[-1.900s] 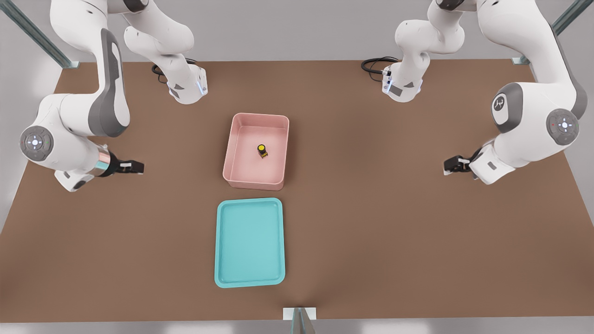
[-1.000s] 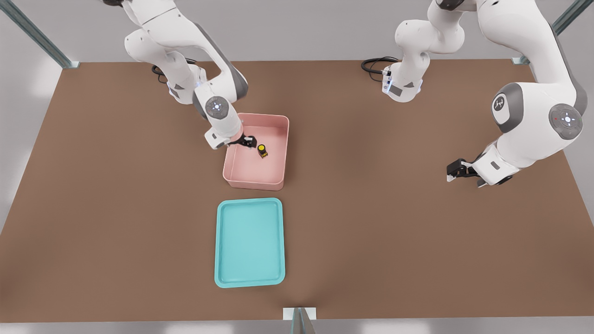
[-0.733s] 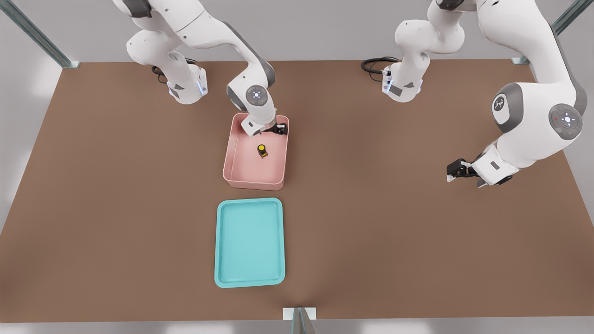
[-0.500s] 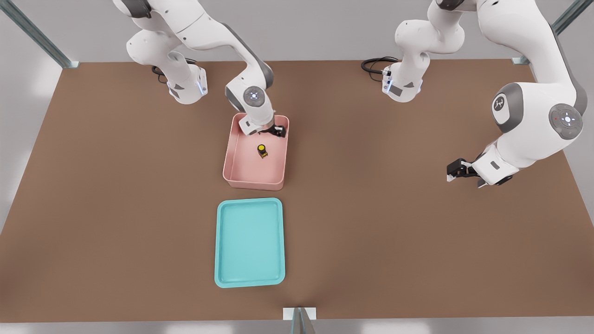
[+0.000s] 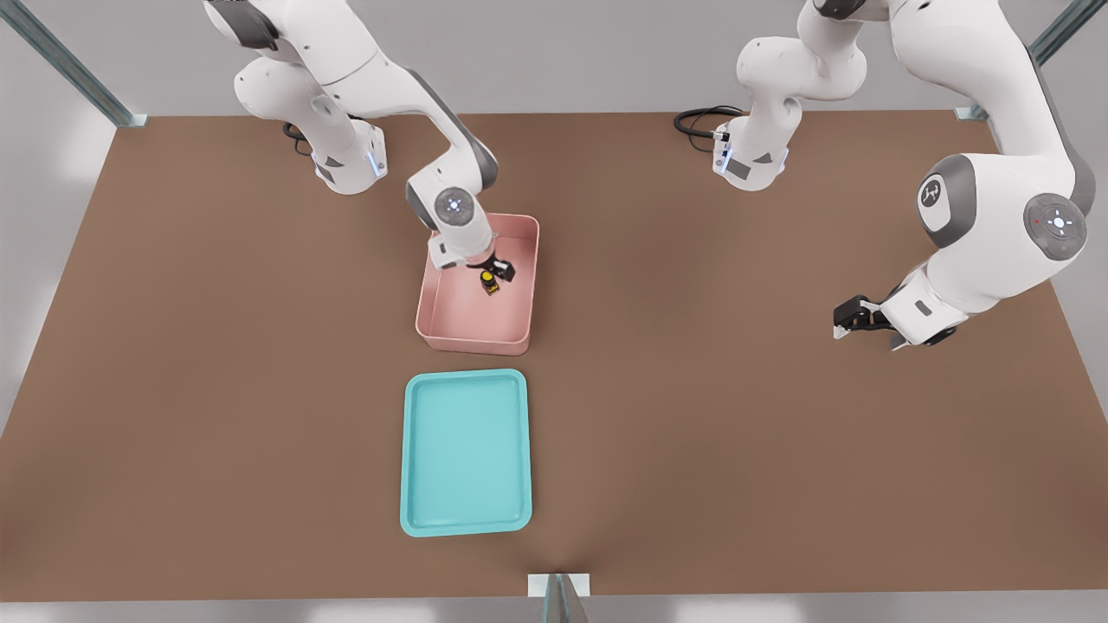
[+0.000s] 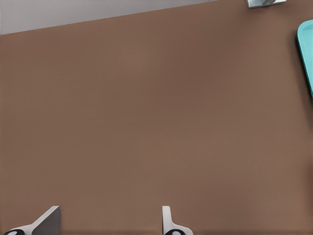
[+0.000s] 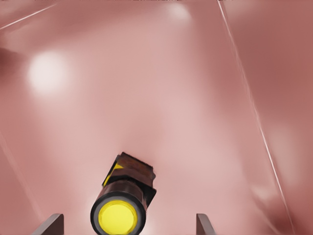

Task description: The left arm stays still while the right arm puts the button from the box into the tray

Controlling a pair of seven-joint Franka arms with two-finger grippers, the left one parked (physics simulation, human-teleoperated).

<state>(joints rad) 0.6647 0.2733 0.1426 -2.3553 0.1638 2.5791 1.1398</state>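
Note:
The button (image 5: 490,283), a tiny piece with a yellow cap and dark body, stands on the floor of the pink box (image 5: 472,343) near its middle. My gripper (image 5: 496,270) hangs inside the box just above the button, on its far side. In the right wrist view the button (image 7: 123,198) sits between my spread fingertips (image 7: 204,226), nearer to one of them, and the gripper (image 7: 126,227) is open with neither finger touching it. The turquoise tray (image 5: 466,450) lies flat on the table in front of the box, with nothing in it.
The brown table (image 5: 736,433) spreads wide on both sides of the box and tray. The other arm's gripper (image 5: 854,316) is parked at the front view's right. A sliver of the tray (image 6: 308,54) shows in the left wrist view.
My arm swung from the front view's left over to the box, hovered at its far right corner, then came down and nearer, so the gripper now sits at the button. The button has not moved.

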